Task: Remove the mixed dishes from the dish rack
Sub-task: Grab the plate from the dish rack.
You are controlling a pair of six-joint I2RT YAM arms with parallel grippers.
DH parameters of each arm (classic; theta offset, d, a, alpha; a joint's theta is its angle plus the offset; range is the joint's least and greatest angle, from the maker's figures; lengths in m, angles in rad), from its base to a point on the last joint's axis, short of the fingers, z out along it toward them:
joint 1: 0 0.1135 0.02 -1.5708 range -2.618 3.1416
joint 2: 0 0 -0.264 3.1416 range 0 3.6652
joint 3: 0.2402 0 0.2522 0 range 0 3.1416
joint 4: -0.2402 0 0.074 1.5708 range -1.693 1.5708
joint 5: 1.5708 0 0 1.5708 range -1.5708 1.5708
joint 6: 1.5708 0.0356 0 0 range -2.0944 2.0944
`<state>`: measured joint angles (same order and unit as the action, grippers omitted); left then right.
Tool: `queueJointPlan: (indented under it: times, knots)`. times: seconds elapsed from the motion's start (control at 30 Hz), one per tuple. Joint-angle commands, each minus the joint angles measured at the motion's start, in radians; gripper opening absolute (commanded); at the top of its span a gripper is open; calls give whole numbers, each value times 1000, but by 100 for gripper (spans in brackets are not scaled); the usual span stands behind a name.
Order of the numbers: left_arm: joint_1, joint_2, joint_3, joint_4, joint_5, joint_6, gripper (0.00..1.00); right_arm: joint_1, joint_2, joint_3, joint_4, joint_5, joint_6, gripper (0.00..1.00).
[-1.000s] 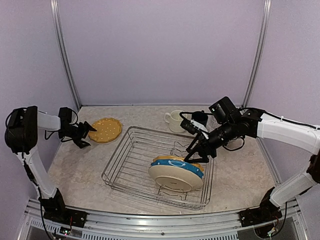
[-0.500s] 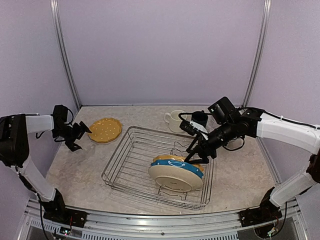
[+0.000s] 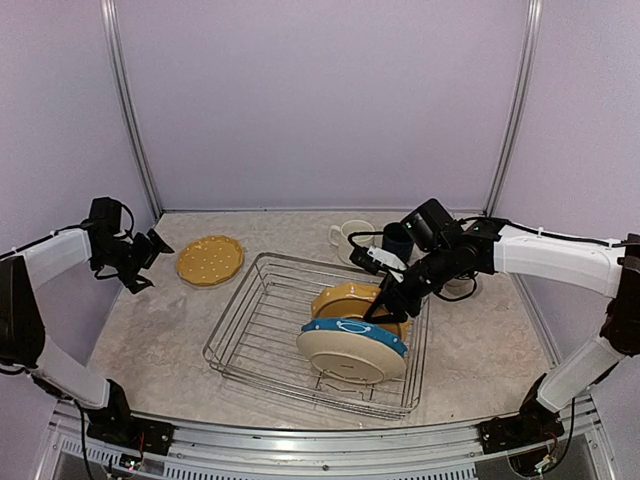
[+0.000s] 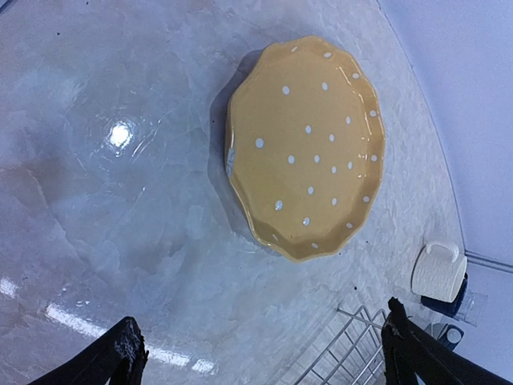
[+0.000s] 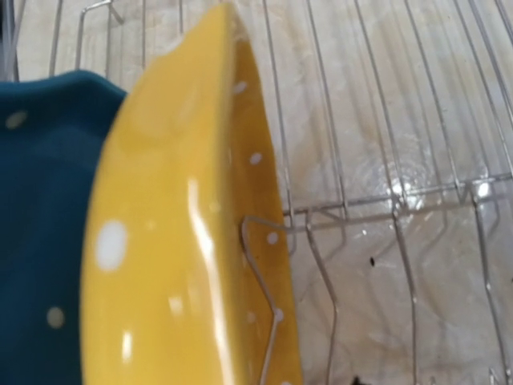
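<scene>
The dish rack is a silver wire basket in the middle of the table. Three plates lean together in its right half: a mustard yellow one, a blue-rimmed one and a cream one. My right gripper is closing on the right rim of the yellow plate, which stands tilted up against a wire divider. A second yellow dotted plate lies flat on the table left of the rack. My left gripper hovers open and empty, left of that plate.
A cream mug and a navy mug stand on the table behind the rack's far right corner. The rack's corner shows in the left wrist view. Metal frame posts rise at the back corners.
The left gripper opened fully and drew back left and up from the yellow plate on the table. The right gripper narrowed on the yellow plate in the rack, which tilted up.
</scene>
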<state>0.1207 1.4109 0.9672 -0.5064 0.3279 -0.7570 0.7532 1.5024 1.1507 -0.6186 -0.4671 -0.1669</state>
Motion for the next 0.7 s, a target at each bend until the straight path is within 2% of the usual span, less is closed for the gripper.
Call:
queueJointPlan:
  times: [0.0, 0.17, 0.33, 0.67]
  knots:
    - [-7, -38, -5, -27, 12, 1, 99, 0, 5, -12, 47, -45, 2, 46]
    - [-6, -56, -2, -24, 33, -2, 99, -1, -1, -25, 64, -107, -9, 38]
    - [-7, -66, -6, -17, 50, -5, 99, 0, 2, -16, 53, -154, -24, 22]
    - [-7, -88, -17, -12, 73, -12, 99, -3, -4, -2, 51, -194, -34, 9]
